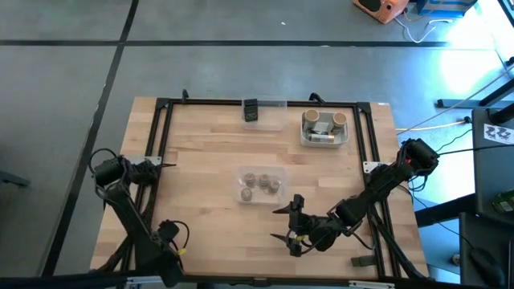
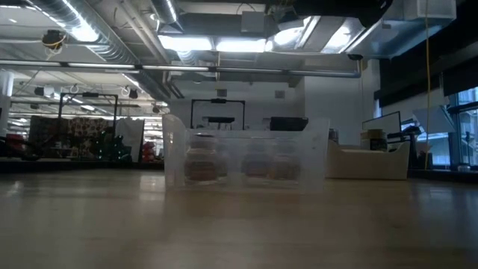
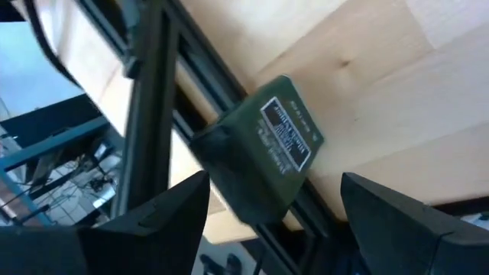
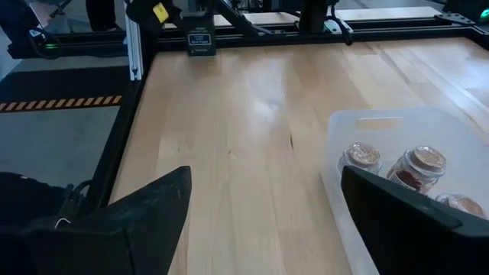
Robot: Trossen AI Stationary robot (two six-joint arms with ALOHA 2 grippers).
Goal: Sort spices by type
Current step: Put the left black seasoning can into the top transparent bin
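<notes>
Though a dark green box still lies loose on the worktop point(image 1: 209, 144) in the high view, the sorting looks close to finished: small round jars point(image 1: 260, 184) sit together in a clear bin point(image 1: 241, 193) at the centre of the frame, tan-topped jars point(image 1: 325, 126) fill another clear bin point(image 1: 305, 138) toward the upper right, and a dark boxy container point(image 1: 251, 112) rests in a third bin at the top edge. The right claw point(image 1: 291, 227) hovers at the lower centre, just below the central bin, fingers apart and empty. The left claw point(image 1: 171, 238) moves at the lower left corner, likewise spread with nothing held. My judgement is that the next move calls for putting the loose box away, then retiring both arms.
</notes>
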